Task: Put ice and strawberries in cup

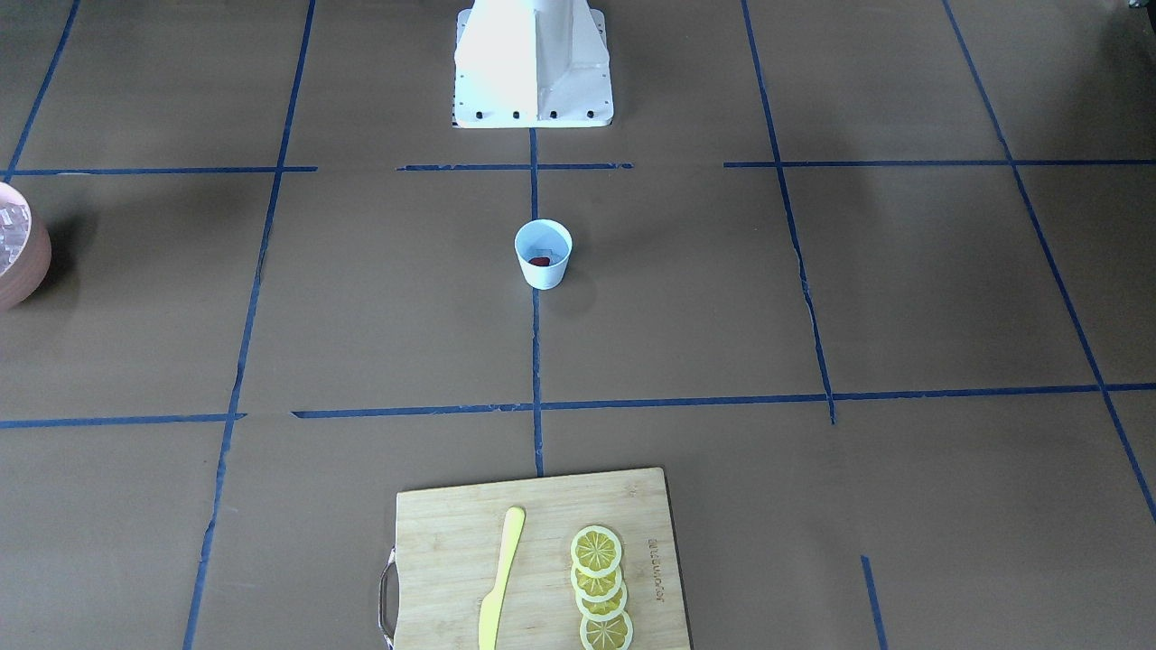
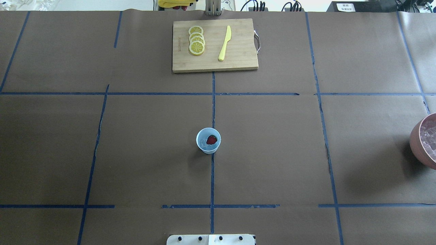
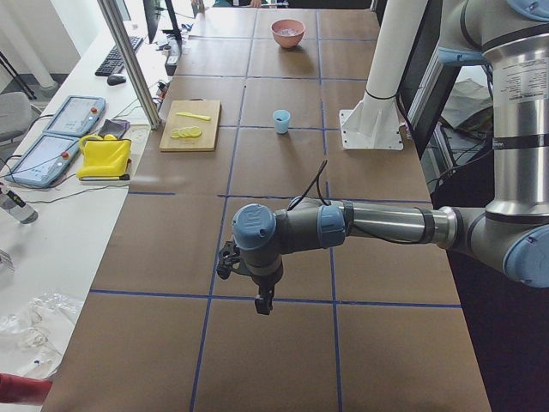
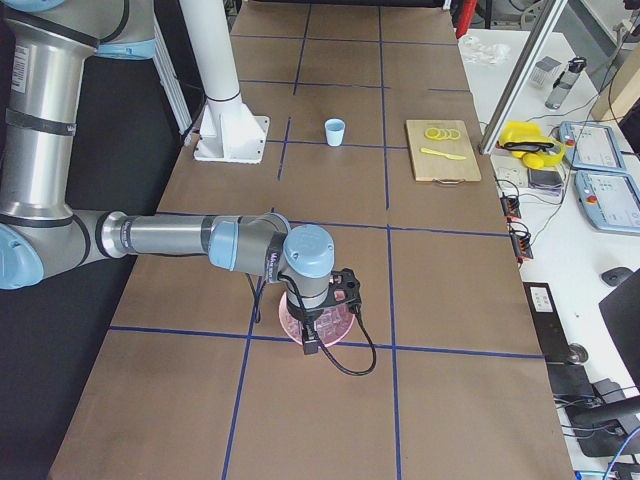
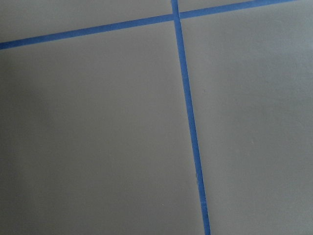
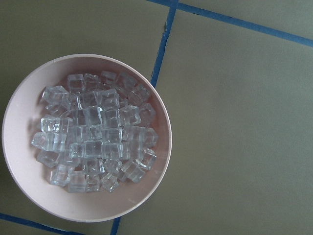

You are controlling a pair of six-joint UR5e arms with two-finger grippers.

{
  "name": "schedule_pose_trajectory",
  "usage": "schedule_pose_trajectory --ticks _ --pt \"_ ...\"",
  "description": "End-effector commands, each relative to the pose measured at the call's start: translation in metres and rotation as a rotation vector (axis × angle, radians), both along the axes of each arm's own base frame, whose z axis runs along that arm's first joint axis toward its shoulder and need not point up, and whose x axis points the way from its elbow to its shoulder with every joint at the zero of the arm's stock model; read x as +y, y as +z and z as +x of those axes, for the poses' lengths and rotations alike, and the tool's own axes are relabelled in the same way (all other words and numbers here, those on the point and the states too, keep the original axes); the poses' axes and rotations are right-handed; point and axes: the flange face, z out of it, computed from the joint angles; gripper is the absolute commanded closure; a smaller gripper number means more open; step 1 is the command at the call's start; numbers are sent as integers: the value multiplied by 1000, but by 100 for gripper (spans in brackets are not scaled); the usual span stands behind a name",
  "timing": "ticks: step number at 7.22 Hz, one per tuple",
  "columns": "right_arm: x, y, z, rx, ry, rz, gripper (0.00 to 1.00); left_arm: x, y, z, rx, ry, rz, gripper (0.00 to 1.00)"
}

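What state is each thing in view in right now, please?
cup, upright, holding the strawberry
bowl, upright, heaped with ice
lemon slices, overlapping in a row on the cutting board
knife, lying flat beside them on the board
left gripper and right gripper, open or shut unclear

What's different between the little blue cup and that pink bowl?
The cup is small, pale blue and tapered; the bowl is much wider, pink-brown and rounded. The cup holds a red strawberry, while the bowl is heaped with clear ice cubes. The cup stands mid-table on a blue tape line; the bowl sits far off toward one end of the table. Both stand upright and open-topped.
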Motion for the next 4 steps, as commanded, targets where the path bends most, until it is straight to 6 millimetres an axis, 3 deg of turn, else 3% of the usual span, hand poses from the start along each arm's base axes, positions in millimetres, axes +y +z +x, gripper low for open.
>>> schedule_pose_trajectory --ticks 1,4 --pt "-1 -1 0 0 -1 2 1 5 2 0 -1 2 -6 0" --pt "-2 -1 0 0 -1 4 1 5 3 0 -1 1 -7 0"
